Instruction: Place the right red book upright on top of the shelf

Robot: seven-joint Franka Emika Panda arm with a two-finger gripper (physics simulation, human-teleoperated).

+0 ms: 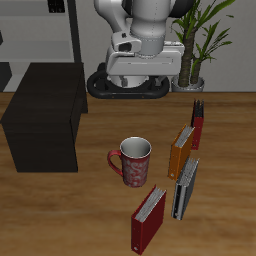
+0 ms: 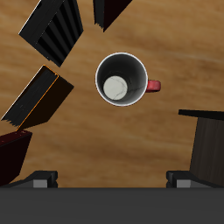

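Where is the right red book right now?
Exterior view: the right red book stands at the back of the row of books, just behind the orange book.

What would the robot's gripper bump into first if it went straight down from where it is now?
Probably the table. The wrist view looks straight down into the mug's open top, almost centred, but the gripper seems to hang behind it, over bare table. Depth is hard to judge, but the table would likely come first, not the mug's rim.
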